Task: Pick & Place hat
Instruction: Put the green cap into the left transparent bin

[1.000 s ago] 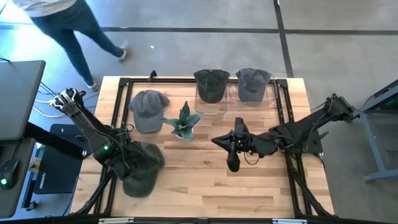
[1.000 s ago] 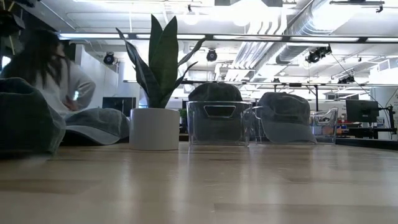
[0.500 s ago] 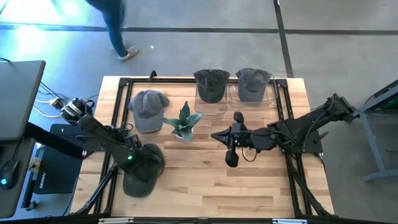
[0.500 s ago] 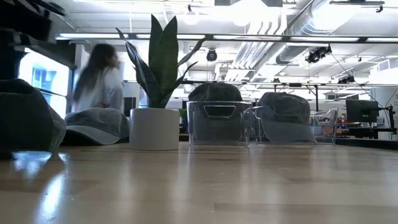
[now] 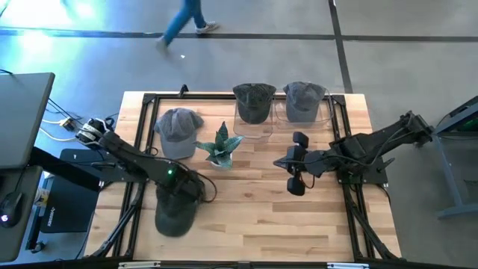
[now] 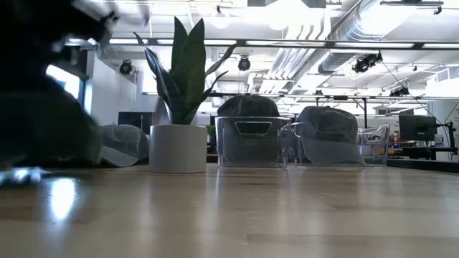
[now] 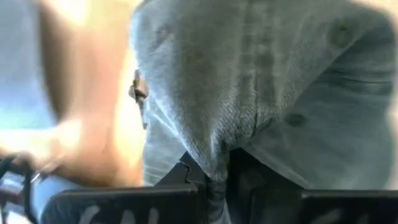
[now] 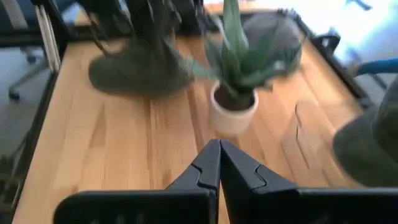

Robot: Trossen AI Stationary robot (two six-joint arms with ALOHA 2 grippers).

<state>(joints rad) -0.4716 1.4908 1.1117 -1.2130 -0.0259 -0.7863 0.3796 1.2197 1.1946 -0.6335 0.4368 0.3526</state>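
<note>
Left gripper (image 7: 219, 177) pinching a fold of the hat (image 7: 261, 81)

The grey-green fabric bunches between the closed dark fingers (image 7: 186, 177); the hat's seams, eyelets and a small metal buckle (image 7: 138, 92) show, with blurred wooden table (image 7: 87, 93) beside it

Four hats in all: one dark hat (image 5: 176, 211) at the desk's (image 5: 246, 217) front left, one grey hat (image 5: 178, 132) behind it, and two in bins. Two clear bins (image 5: 252, 123), one plant (image 5: 221, 146), two arms, one person (image 5: 183, 19) walking past.
</note>
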